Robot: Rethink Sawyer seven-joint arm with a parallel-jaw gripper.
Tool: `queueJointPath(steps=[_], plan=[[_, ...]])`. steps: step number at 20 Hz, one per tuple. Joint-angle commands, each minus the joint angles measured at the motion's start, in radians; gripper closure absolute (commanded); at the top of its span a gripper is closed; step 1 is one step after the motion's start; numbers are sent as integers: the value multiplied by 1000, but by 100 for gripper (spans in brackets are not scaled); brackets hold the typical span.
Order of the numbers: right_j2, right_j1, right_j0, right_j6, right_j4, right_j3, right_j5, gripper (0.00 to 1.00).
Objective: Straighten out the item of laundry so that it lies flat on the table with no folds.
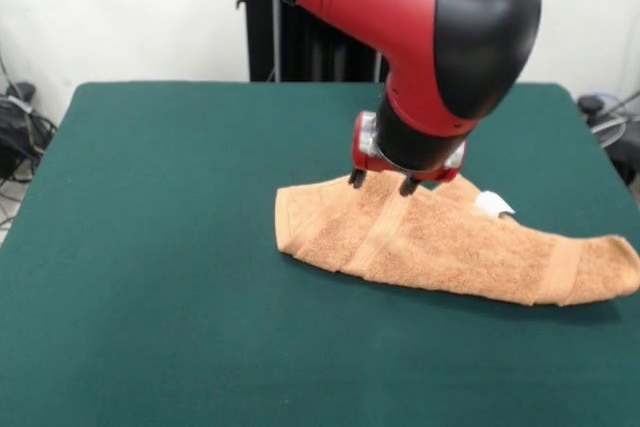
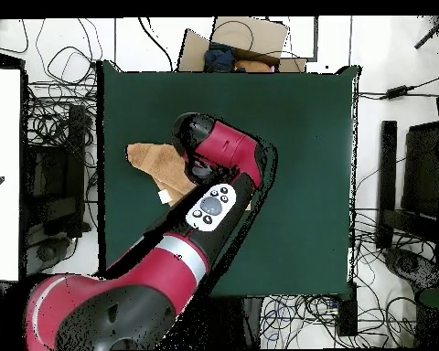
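Note:
The item of laundry (image 1: 450, 242) is an orange-tan towel lying folded over into a long band on the right half of the green table (image 1: 170, 247), its right end near the table's edge. A small white tag (image 1: 493, 204) sticks up at its far edge. My gripper (image 1: 381, 184) hangs tilted over the towel's far left edge, open, with both fingertips (image 1: 355, 179) at the cloth and nothing clamped between them. In the overhead view the arm (image 2: 214, 196) covers most of the towel (image 2: 153, 161) and hides the gripper.
Cables and dark equipment (image 2: 401, 192) surround the table on the floor. A cardboard box (image 2: 237, 41) sits beyond one table edge, and a white panel (image 2: 4, 174) stands off to the side. The black pedestal (image 1: 300, 37) rises behind the table.

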Motion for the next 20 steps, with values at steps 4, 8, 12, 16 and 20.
queueJointPath(steps=[4,8,12,16,20], plan=[[210,-20,-53,204,19,166,-91,0],[175,-163,-92,160,-3,270,-9,0],[188,-256,-152,102,4,358,17,0],[185,-307,-183,104,-35,349,108,0],[191,-349,-197,126,-58,341,169,0]])
